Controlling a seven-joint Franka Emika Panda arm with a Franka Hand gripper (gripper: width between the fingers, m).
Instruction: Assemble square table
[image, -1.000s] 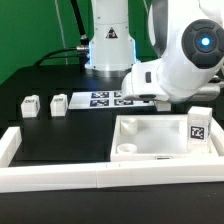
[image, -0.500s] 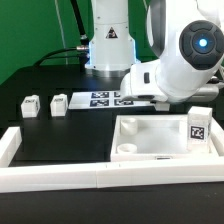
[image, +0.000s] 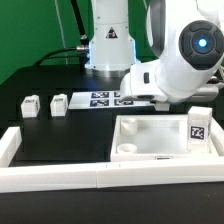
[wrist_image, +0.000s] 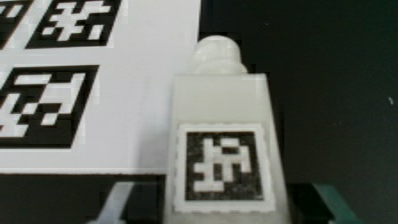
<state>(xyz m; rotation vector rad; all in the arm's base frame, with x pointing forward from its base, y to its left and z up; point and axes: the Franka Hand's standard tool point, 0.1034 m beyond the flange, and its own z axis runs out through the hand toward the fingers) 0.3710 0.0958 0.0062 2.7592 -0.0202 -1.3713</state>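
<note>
In the wrist view a white table leg (wrist_image: 217, 130) with a black-white tag lies lengthwise between the fingers of my gripper (wrist_image: 222, 206), its rounded tip pointing away. The fingers (wrist_image: 128, 205) flank the leg's near end and the gripper is shut on it. In the exterior view part of this leg shows below the gripper's hand. The white square tabletop (image: 165, 142) lies rim-up at the exterior view's right, a tag (image: 197, 127) at its right side. Two more small legs (image: 30, 105) (image: 58, 102) lie at the exterior view's left.
The marker board (image: 105, 99) lies on the black table in front of the robot's base (image: 108, 40); its edge (wrist_image: 71, 80) runs right beside the held leg. Long white bars (image: 100, 176) wall the table's near side and corners.
</note>
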